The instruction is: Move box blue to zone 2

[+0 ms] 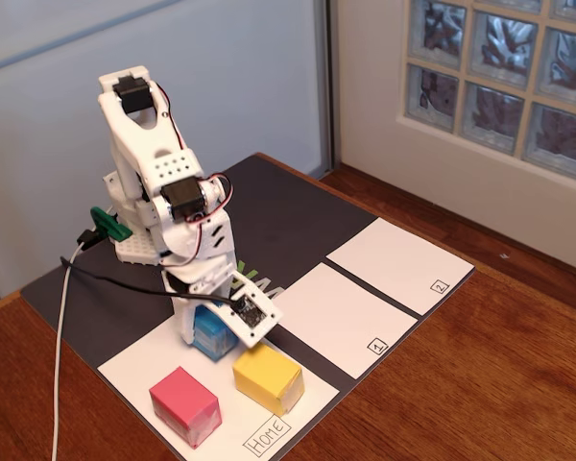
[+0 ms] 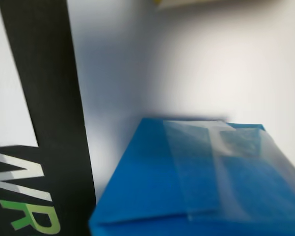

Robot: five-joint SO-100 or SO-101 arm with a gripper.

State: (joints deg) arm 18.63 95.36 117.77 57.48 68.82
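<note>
Box blue (image 2: pixel 196 182) is filling my wrist view, sitting on the Home sheet (image 1: pixel 139 370); my end effector (image 1: pixel 216 331) is straddling it, grip state unclear; zone 2 (image 1: pixel 398 264) is lying empty; lift and carry are remaining.

The white arm bends down over the Home sheet (image 1: pixel 269 434), its tool (image 1: pixel 211 327) lowered onto the box blue (image 1: pixel 211 334) — whether the jaws grip it cannot be told. At the blue box's five o'clock sits a yellow cube (image 1: pixel 267 377); at seven o'clock, a pink cube (image 1: pixel 185 405). Zone 1 (image 1: pixel 341 317) lies toward two o'clock, and zone 2 (image 1: pixel 398 265) beyond it — both bare paper on the dark mat (image 1: pixel 278 211) covering the wooden counter (image 1: pixel 480 384).
</note>
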